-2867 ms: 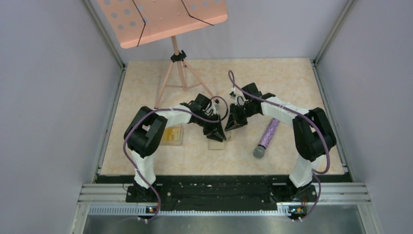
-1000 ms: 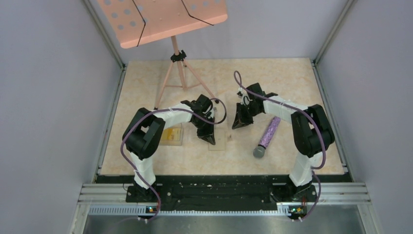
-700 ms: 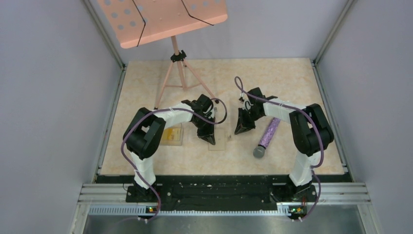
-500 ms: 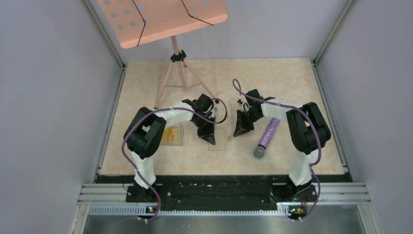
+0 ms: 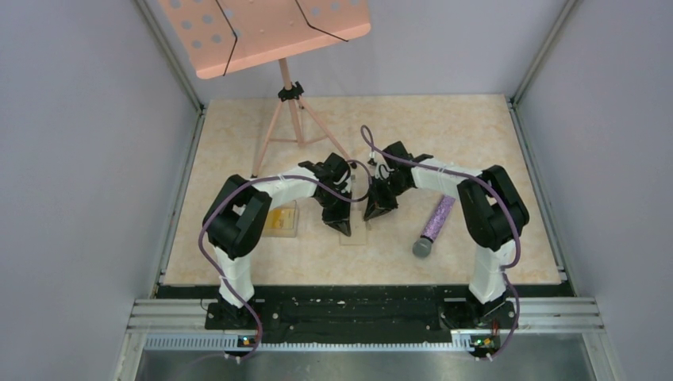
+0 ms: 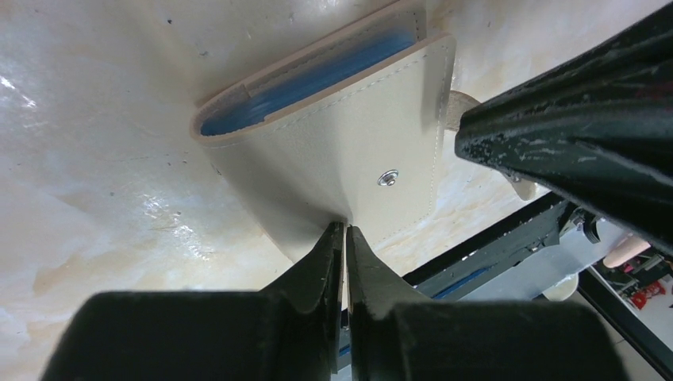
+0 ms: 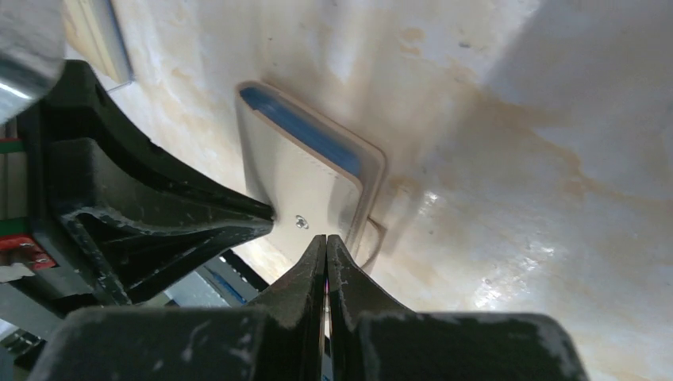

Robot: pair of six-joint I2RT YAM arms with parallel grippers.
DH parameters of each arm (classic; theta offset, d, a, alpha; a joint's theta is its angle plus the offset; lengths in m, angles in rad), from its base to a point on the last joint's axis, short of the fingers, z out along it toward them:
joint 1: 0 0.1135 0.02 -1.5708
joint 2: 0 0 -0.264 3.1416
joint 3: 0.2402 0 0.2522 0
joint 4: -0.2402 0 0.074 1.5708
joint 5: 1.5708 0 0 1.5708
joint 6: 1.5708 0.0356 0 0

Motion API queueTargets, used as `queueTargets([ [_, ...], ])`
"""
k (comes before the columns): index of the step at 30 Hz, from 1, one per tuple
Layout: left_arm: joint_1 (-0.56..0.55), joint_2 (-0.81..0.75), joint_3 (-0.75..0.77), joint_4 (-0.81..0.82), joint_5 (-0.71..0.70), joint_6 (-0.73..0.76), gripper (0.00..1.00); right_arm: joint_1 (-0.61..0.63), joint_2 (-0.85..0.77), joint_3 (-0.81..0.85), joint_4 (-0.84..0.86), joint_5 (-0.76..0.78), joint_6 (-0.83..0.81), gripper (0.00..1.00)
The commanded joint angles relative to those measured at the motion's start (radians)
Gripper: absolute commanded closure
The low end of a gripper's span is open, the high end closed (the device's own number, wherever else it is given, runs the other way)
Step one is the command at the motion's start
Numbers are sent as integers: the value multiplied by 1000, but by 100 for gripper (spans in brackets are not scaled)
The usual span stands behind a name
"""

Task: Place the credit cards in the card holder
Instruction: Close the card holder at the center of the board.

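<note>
Wallet in stitched tan, flat and folding, the card holder lies on the marbled beige table between both arms, with blue lining showing under its flap. The left claw is closed, pinching the flap's edge near the small metal snap. The right claw has its fingers pressed together, tips at the flap beside the snap; whether it grips cannot be told. A yellow credit card sits in a clear plastic box to the left.

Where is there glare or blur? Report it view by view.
Left wrist: glare on the table beside the card holder; left pincer soft, out of focus. Right wrist: glare on the table lower right; right pincer blurred. Top external: even light, sharp.
</note>
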Motion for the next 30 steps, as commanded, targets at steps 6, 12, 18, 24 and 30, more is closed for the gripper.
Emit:
queueTargets([
  [6, -10, -21, 59, -72, -85, 30, 80, 27, -40, 23, 4, -8, 8, 100],
  [12, -11, -163, 52, -55, -228, 32, 70, 18, -72, 25, 16, 7, 5, 100],
  [18, -10, -353, -41, 25, -412, -8, 51, -5, -108, 11, 41, 2, 10, 100],
  [24, -9, -559, -200, 158, -615, -101, 34, -32, -157, -35, 68, 5, 25, 100],
  [30, 12, -725, -409, 392, -598, -181, 1, -62, -192, -89, 72, 31, 24, 100],
])
